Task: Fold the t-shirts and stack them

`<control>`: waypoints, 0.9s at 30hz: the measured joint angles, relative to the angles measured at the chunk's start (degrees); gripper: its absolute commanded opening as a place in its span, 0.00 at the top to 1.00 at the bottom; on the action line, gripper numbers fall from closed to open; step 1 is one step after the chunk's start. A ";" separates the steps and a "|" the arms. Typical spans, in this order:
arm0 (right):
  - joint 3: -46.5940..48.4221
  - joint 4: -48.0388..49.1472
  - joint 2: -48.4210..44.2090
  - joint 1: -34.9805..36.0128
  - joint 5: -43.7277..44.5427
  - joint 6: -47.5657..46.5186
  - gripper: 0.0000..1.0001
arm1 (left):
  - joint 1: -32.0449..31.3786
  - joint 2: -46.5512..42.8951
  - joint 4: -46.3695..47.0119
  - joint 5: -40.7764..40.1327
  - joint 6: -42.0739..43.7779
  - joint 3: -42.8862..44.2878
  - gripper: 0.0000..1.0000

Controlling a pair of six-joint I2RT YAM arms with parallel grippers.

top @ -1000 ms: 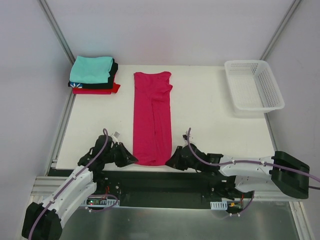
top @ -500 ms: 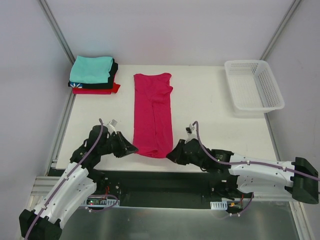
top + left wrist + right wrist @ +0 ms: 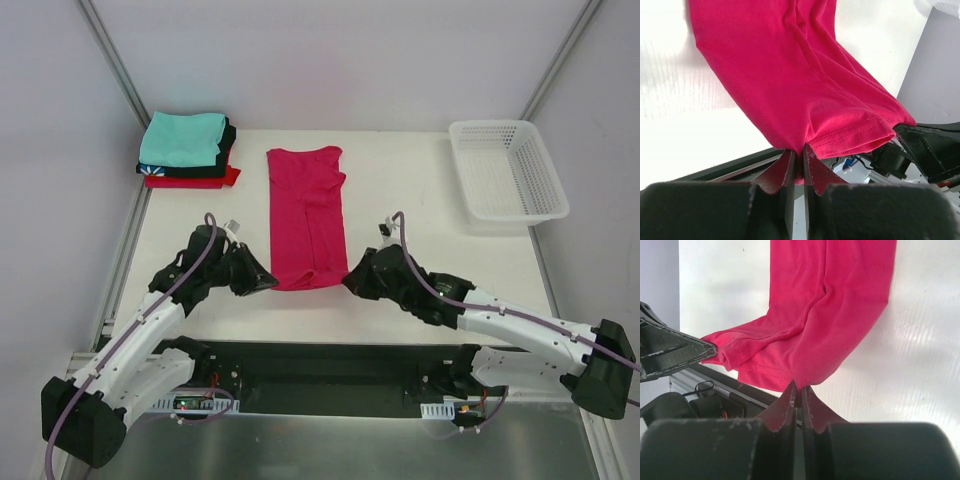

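Two corners of the crimson-pink t-shirt [image 3: 305,215] are pinched, one in each claw. The left gripper [image 3: 262,283] has its fingers pressed together on the hem corner on the folded stack's [image 3: 185,150] side. The right gripper [image 3: 352,282] is clamped the same way on the corner away from the stack. The shirt lies just beside the stack as a long narrow strip, its neckline end about level with the stack and its hem end held raised off the white table [image 3: 420,200]. Judging by that, the sleeves and sides are already turned in and the step in hand is the crosswise fold, bringing the hem over to the neckline. The next move probably calls for both arms to travel together toward the stack's end of the table, with the two corners kept level and apart so the hem does not sag or twist. They would then lay it down square on the collar edge before letting go. The cloth is matte, soft jersey that drapes in loose rolls, with a doubled line of stitching along the hem and a lengthwise ridge down the middle. The stack has a teal tee [image 3: 183,138] on top, then black and red, all flat rectangles. Well beyond the shirt from the stack sits a white plastic mesh basket [image 3: 500,126], rectangular with flared walls.
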 measured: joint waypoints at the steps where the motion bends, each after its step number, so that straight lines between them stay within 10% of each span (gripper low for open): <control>1: 1.14 -0.17 0.96 -1.11 -0.48 -0.96 0.93 | 0.00 1.16 0.02 -0.37 0.17 0.98 0.95; 27: 17.70 0.85 25.49 -20.76 -20.24 -14.40 0.96 | 4.35 26.36 0.81 -4.15 6.01 17.53 0.96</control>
